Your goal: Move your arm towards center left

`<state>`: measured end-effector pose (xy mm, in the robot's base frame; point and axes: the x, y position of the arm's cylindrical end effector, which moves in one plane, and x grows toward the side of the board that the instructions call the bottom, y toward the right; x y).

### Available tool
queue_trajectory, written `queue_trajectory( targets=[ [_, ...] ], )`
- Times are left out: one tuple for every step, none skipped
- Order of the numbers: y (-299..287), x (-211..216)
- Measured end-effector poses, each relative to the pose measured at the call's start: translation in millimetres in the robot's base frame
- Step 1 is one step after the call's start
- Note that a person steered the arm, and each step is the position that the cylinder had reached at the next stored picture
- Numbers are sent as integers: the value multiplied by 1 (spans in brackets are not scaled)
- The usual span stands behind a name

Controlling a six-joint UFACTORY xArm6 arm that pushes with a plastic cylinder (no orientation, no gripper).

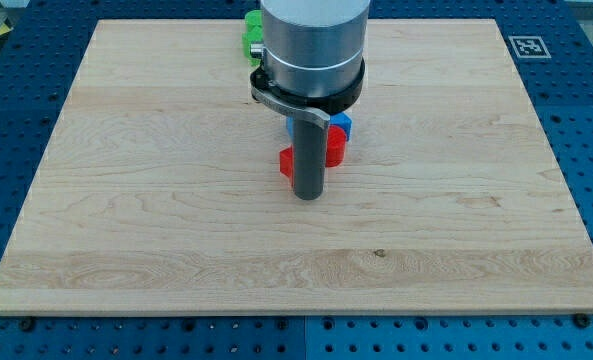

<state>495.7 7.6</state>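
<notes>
- Camera view: a pale wooden board (156,200) lies on a blue perforated table (16,120), with a small black-and-white marker tag (528,46) just off the board's top right corner.
- The arm (311,40), a broad silver cylinder with a black band, comes down from the view's top, a little right of the board's middle line.
- The dark rod hangs straight below it; my tip (308,197) stands on the board near its centre.
- There is no pincer on this rig, only the rod, so nothing is spread, pressed together or pinched.
- A red block (287,162) sits touching or just beside the rod's left side, slightly above the tip; shape unclear.
- More red (336,145) shows at the rod's right, and a blue block (342,122) sits just above it, both partly hidden.
- A green block (250,35) peeks out at the arm's left, near the board's top edge.
- The board's centre left lies well apart from the tip, towards the view's left.
</notes>
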Motion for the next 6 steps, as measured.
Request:
queue_trajectory(
  targets=[
    [0,-4],
    [0,-4],
    [-5,4],
    [-47,12],
    [-105,12],
    [-117,11]
  ],
)
